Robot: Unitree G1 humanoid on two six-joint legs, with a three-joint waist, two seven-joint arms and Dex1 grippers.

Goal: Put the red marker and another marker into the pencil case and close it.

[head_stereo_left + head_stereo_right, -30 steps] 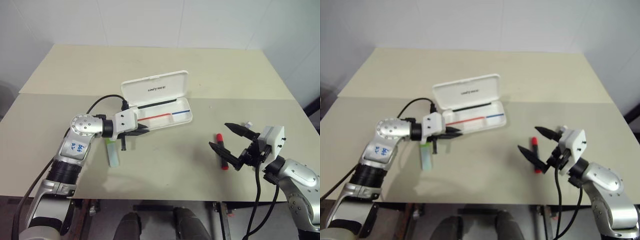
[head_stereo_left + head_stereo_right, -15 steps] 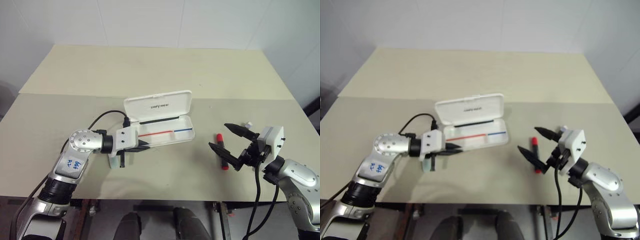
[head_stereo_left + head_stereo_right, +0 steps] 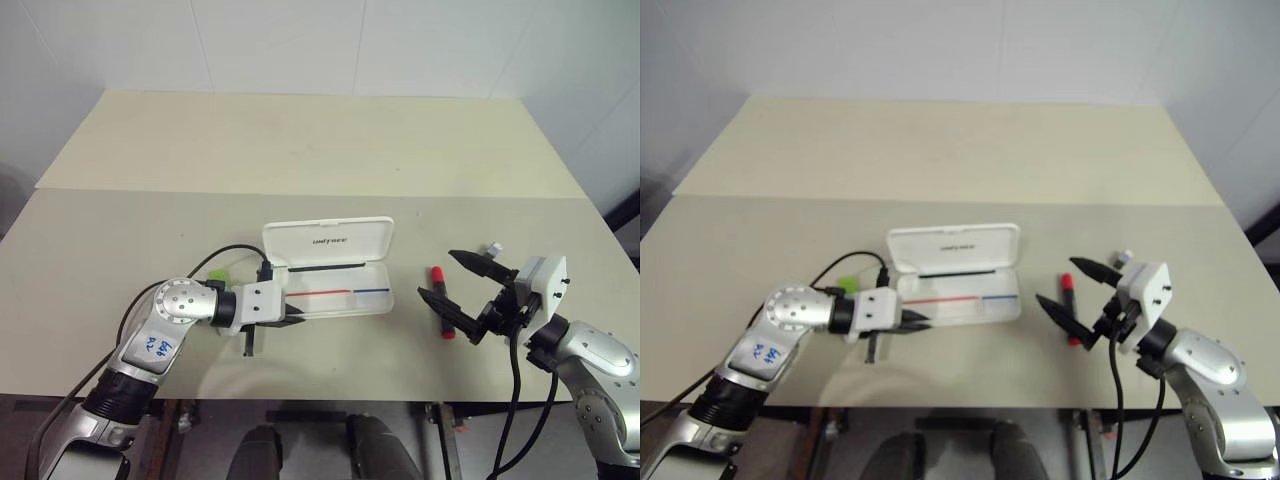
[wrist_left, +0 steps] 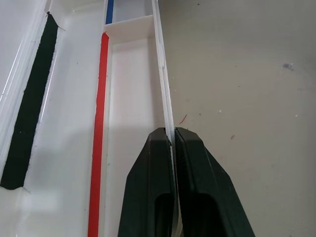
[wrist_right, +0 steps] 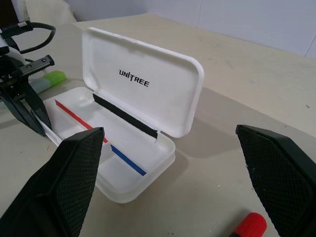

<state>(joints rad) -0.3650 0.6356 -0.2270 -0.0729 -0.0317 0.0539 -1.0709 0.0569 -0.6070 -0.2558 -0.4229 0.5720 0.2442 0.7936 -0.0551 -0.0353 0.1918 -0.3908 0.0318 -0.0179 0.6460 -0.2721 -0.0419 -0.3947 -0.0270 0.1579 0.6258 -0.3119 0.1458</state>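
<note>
White pencil case [image 3: 335, 275] open on counter [image 3: 300, 150], tray empty; left fingers [image 4: 170, 148] pinch its front wall. Right fingers [image 3: 460, 278] spread wide, empty, beside red marker [image 3: 443, 302]. Green highlighter [image 3: 220, 275] behind left arm. Both unpacked, lid unshut

We see a beige table [image 3: 300, 140] made of two tops butted together, seam [image 3: 300, 192] running across it. White wall [image 3: 300, 40] behind. Small white cap-like bit [image 3: 494, 247] lies near the table's right edge; can't tell what it is.
</note>
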